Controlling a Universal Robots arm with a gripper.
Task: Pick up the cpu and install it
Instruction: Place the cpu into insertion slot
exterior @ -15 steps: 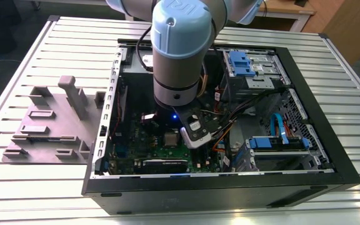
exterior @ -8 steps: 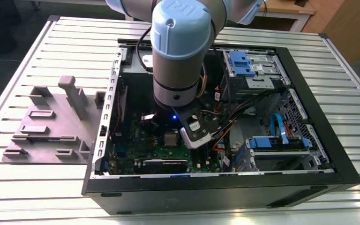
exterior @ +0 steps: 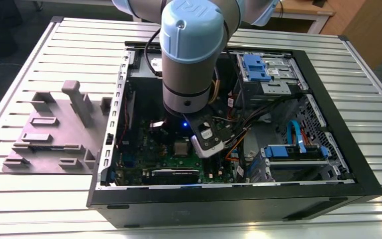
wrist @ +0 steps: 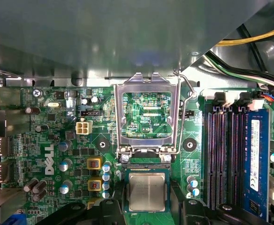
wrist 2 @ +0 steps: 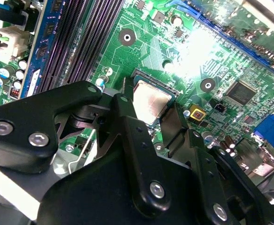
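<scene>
Slatted metal table [exterior: 38,55], open computer case [exterior: 244,204] on it. Gripper [wrist 2: 151,103] sat low over the motherboard [wrist: 48,140], straddling the cpu [wrist: 147,191], which lay flat in its socket [wrist: 146,167]. Clamped or free: could not tell. Load frame [wrist: 146,78] stood open just beyond the gripper.

The case [exterior: 231,196] is open on top, and the arm reaches down through it. Cables [exterior: 257,112] and drive bays [exterior: 270,74] crowd the exterior view's right. The gripper [wrist: 147,206] hangs low over the cpu [wrist: 147,191], with the raised load plate [wrist: 146,80] just beside and memory slots [wrist: 223,157] flanking.
</scene>
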